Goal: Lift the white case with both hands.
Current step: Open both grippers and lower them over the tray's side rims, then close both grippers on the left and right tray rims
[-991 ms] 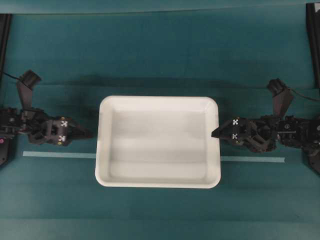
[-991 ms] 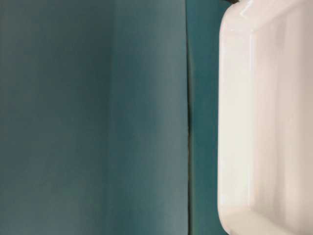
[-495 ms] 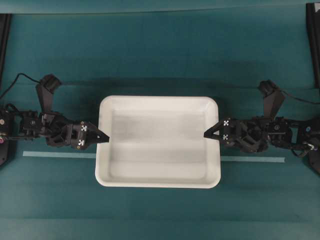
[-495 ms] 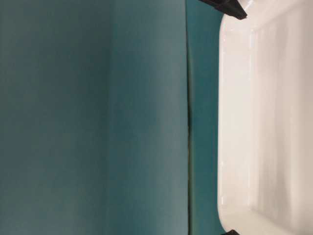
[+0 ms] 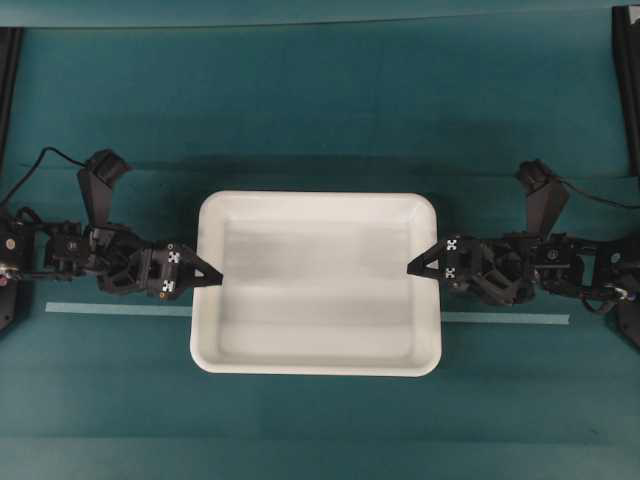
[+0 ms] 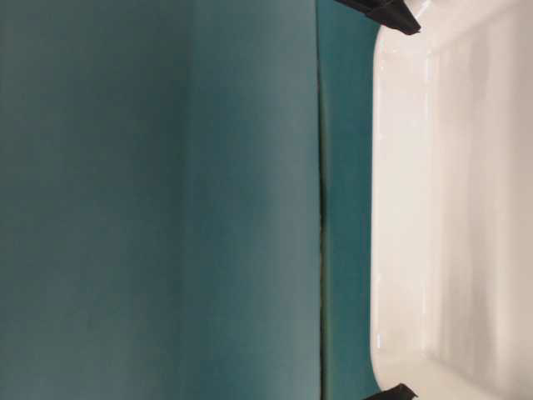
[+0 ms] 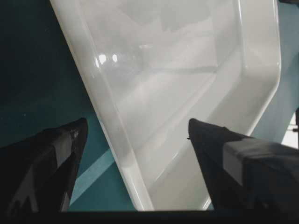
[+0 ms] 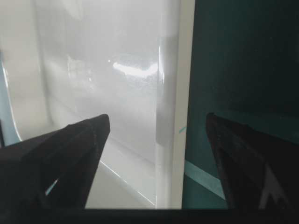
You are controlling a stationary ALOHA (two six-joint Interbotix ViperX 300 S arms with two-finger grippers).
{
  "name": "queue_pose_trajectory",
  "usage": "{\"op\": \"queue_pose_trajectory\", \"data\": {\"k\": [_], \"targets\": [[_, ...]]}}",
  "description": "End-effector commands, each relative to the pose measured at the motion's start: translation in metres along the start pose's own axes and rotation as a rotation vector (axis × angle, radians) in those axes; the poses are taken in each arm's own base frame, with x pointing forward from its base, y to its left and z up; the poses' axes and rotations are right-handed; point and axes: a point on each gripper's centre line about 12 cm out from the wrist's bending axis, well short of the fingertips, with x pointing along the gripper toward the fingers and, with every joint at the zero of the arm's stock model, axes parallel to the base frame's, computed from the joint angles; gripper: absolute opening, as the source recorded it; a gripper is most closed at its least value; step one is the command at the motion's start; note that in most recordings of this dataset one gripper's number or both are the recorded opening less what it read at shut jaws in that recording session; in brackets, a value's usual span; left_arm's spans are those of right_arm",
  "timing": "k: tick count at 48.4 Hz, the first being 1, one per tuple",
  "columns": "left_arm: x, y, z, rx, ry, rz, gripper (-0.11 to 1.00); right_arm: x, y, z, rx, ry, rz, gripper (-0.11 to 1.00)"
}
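Setting: a teal cloth-covered table [image 5: 320, 110] seen from above, with two black robot arms reaching in from the left and right edges.

White case: the white case [image 5: 316, 283] sits flat on the cloth at the middle of the table, long sides running left to right. It is a shallow rectangular tray with rounded corners, a raised rim and a glossy inside.

Tape strip: a thin pale tape strip [image 5: 118, 310] runs left to right across the cloth and passes under the case, showing on both sides of it.

Left gripper: the left gripper [image 5: 212, 277] has its pointed tips over the case's left rim. In the left wrist view its fingers [image 7: 63, 154] stand wide apart, one outside the rim over the cloth, the other over the case's inside. Whether they touch the rim cannot be told.

Right gripper: the right gripper [image 5: 416, 268] has its tips over the case's right rim. In the right wrist view its fingers [image 8: 79, 140] are spread wide, astride the rim, one inside the case and one outside.

Table-level view: the case's pale wall [image 6: 400, 208] fills the right side, with dark finger tips at the top and bottom edges.
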Motion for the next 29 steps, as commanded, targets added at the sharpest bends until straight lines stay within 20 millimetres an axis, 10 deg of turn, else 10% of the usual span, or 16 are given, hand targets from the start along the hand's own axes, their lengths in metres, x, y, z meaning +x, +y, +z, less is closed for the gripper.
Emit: {"op": "queue_pose_trajectory", "data": {"k": [1, 12, 23, 29], "targets": [[0.0036, -0.0006, -0.0026, 0.010, 0.010, -0.002, 0.92, 0.0047, 0.0008, -0.0022, -0.002, 0.004, -0.006, 0.87], [0.0051, -0.0038, -0.0047, 0.015, 0.017, -0.010, 0.69, 0.0048, 0.0021, -0.0057, 0.009, 0.033, -0.058, 0.65], [0.0053, -0.0017, -0.0049, 0.015, 0.020, 0.005, 0.19, 0.0049, -0.0015, -0.0098, 0.015, 0.069, -0.140, 0.14], [0.0059, 0.0002, -0.0054, 0.015, 0.026, 0.025, 0.09, 0.0059, 0.0013, -0.0074, 0.022, 0.064, -0.137, 0.11]]}}
